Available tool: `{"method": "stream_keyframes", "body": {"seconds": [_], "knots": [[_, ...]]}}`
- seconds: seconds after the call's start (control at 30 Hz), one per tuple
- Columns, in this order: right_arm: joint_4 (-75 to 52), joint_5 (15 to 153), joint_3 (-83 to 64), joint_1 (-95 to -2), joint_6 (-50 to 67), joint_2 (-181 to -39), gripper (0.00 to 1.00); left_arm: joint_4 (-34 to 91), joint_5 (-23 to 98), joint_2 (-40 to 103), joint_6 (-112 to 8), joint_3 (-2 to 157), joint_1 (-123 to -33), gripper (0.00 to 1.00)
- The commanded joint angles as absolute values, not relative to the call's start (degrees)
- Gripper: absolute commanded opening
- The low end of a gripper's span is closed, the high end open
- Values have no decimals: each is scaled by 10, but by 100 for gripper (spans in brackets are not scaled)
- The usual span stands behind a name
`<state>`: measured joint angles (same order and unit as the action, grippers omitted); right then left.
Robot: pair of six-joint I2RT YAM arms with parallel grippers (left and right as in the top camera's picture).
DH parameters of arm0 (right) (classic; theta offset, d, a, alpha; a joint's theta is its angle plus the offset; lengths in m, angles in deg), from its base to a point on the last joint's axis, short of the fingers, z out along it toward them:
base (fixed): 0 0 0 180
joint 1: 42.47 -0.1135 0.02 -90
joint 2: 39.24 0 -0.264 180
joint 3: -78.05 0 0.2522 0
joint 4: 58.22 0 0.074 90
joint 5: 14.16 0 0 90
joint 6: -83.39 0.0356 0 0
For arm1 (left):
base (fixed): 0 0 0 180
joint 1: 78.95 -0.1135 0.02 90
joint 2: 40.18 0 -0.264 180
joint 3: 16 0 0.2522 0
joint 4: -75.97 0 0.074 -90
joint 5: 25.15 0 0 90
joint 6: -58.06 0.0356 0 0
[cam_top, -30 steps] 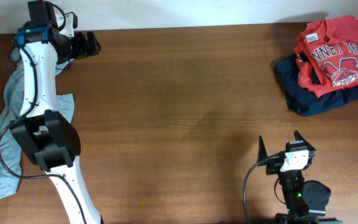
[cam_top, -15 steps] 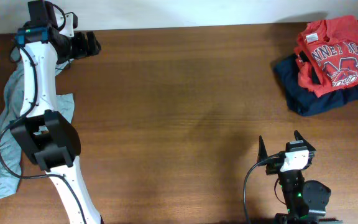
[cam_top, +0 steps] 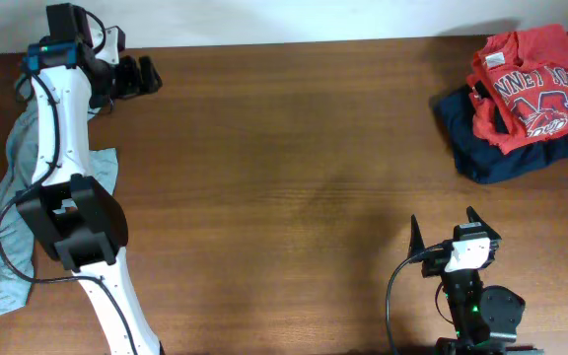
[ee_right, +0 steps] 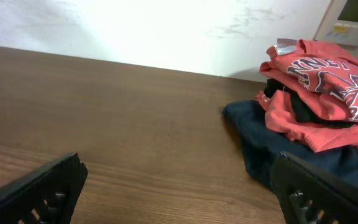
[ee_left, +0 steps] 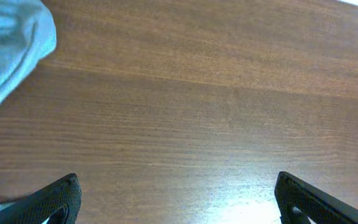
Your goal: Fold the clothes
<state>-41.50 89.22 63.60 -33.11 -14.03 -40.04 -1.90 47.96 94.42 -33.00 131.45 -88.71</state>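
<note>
A crumpled light grey-blue garment (cam_top: pixel 13 192) lies along the table's left edge, partly under my left arm; a corner of it shows at the top left of the left wrist view (ee_left: pixel 8 50). My left gripper (cam_top: pixel 144 74) is open and empty over bare wood at the far left, to the right of the garment; its fingertips show in the left wrist view (ee_left: pixel 179 199). My right gripper (cam_top: pixel 445 232) is open and empty near the front edge; its fingertips show in the right wrist view (ee_right: pixel 179 193). A folded red printed shirt (cam_top: pixel 531 89) sits on a folded navy garment (cam_top: pixel 501 153) at the far right.
The red shirt (ee_right: pixel 319 93) and the navy garment (ee_right: pixel 272 143) appear in the right wrist view, ahead and to the right of the right gripper. A white wall runs behind the table's far edge (ee_right: pixel 135 31).
My left gripper has shifted slightly toward the table's front edge. The right arm and the clothes have not moved.
</note>
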Motion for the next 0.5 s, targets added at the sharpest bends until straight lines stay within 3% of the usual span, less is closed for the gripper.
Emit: {"method": "stream_keyframes", "body": {"seconds": [0.0,0.23,0.47], "knots": [[-413,891,640,-327,-134,-394,99,-5,476,937,-304,1321,-884,99],[-413,891,640,-327,-134,-394,98,88,471,836,-171,1321,-846,99],[-413,891,640,-327,-134,-394,98,81,474,718,-45,1320,-820,99]]}}
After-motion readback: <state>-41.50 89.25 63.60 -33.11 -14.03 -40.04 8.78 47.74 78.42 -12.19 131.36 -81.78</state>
